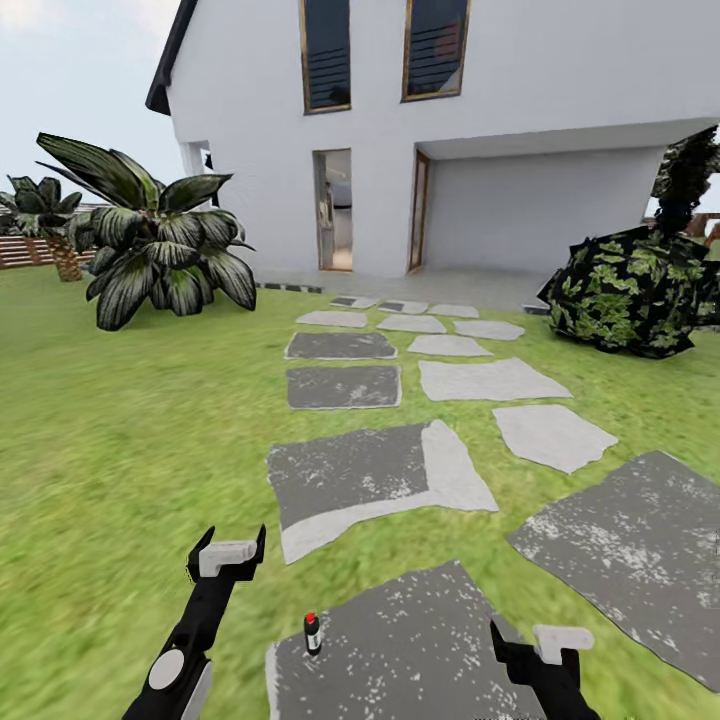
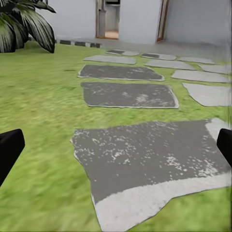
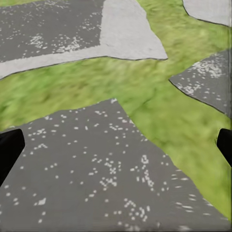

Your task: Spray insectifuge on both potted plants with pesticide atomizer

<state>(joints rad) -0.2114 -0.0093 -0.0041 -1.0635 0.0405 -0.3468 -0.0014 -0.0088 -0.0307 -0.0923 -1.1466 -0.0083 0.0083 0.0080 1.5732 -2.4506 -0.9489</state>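
Pesticide atomizer (image 1: 313,633) is stood upright near a stepping stone's (image 1: 400,650) left edge, between the unclenched left gripper (image 1: 228,556) and right gripper (image 1: 540,640); lawn (image 1: 120,430) lies around.

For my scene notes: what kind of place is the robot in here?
Most likely a house's garden: a green lawn, grey stepping stones running to a white house, and a big leafy plant on the grass.
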